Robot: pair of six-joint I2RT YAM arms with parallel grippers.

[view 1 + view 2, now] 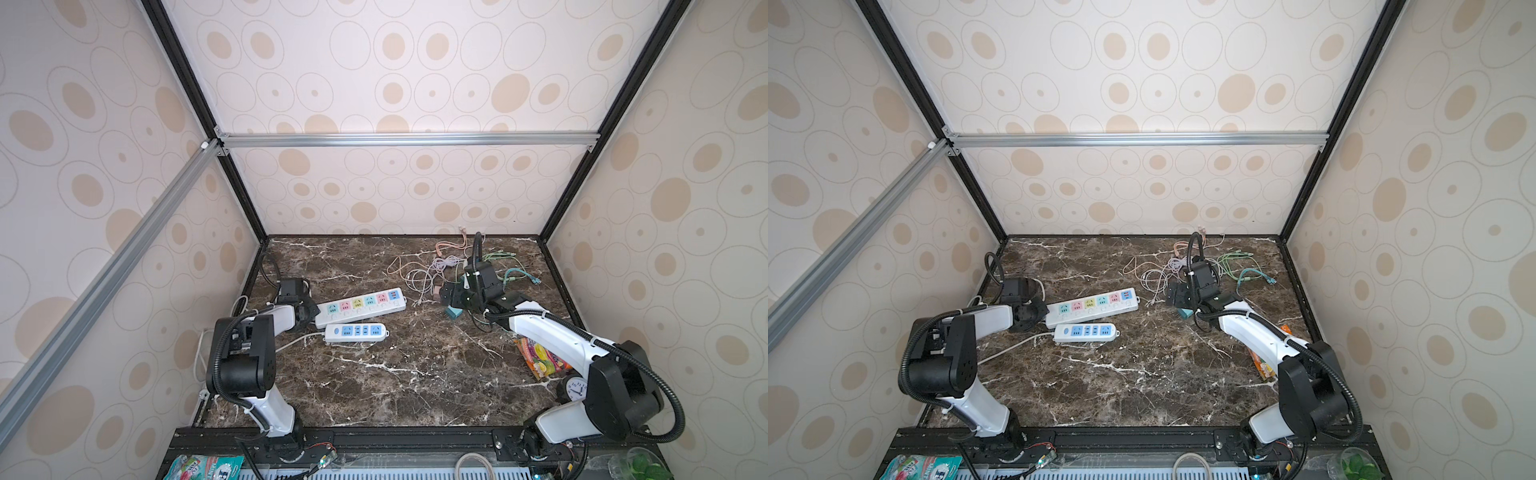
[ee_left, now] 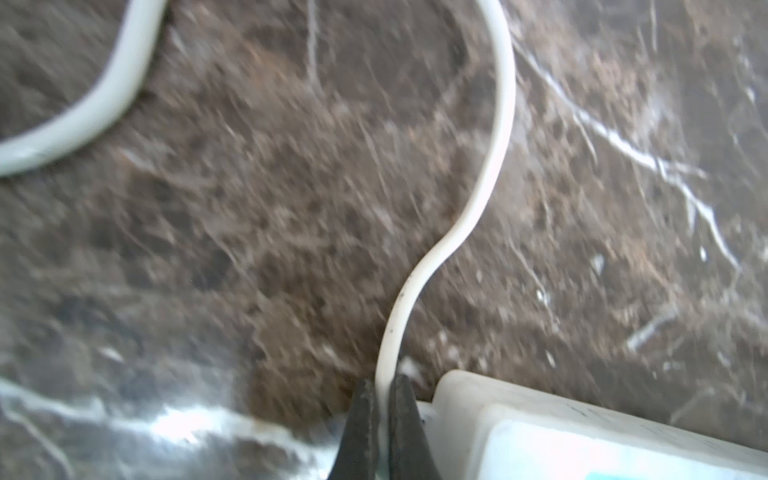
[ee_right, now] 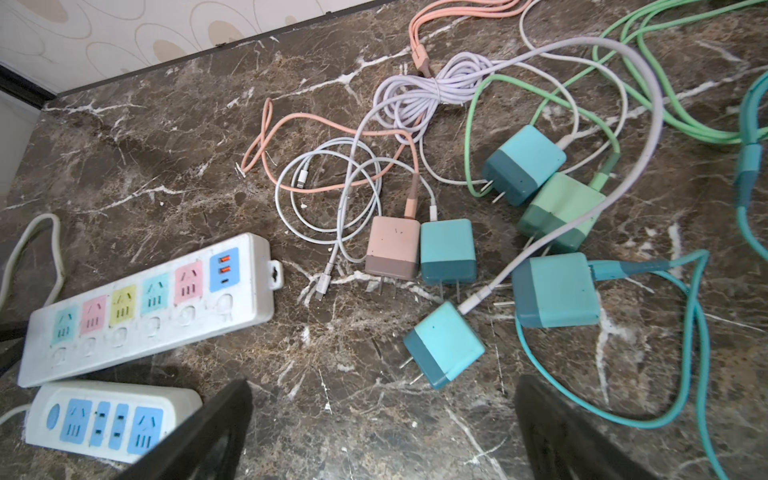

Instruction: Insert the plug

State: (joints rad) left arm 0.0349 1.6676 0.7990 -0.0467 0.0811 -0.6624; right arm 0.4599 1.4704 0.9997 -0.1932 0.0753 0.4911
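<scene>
Beside power strip point(image 2: 519, 415), left tool point(image 2: 383, 415) pinches white cord point(image 2: 494, 145); right tool point(image 3: 384, 390) wide near teal plug point(image 3: 444, 345).

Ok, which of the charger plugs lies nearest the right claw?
The teal plug with the lilac cable in it, lying by itself just ahead of the open right claw. The rest sit farther off, grouped together.
</scene>
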